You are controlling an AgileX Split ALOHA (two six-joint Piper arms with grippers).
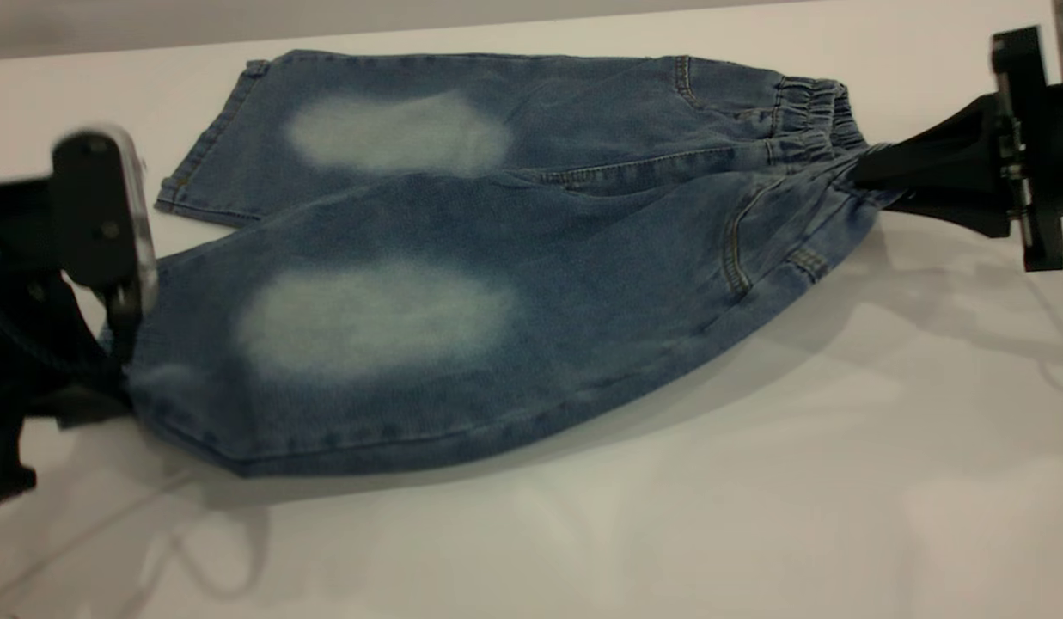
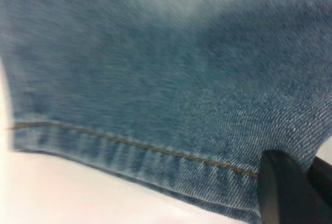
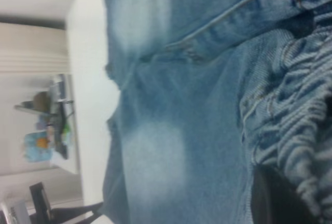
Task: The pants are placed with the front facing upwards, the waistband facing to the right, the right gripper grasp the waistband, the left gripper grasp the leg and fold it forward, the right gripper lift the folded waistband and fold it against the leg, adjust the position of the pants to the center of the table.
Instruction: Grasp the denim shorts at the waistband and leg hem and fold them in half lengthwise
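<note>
The blue denim pants [image 1: 497, 258] lie across the white table [image 1: 754, 481], with pale knee patches up and the legs pointing left. The gathered waistband [image 1: 810, 107] is at the right. My right gripper [image 1: 866, 172] is shut on the near part of the waistband and holds it slightly off the table. In the right wrist view the ruched waistband [image 3: 301, 130] bunches over a dark finger [image 3: 270, 198]. At the left, my left gripper [image 1: 123, 378] is shut on the hem corner of the near leg. In the left wrist view a black finger [image 2: 282, 193] presses on the stitched hem [image 2: 155, 151].
The far leg [image 1: 325, 120] lies flat near the table's back edge [image 1: 531, 21]. Bare white tabletop spreads in front of the pants. In the right wrist view, a cluttered stand [image 3: 49, 125] is far off, past the table.
</note>
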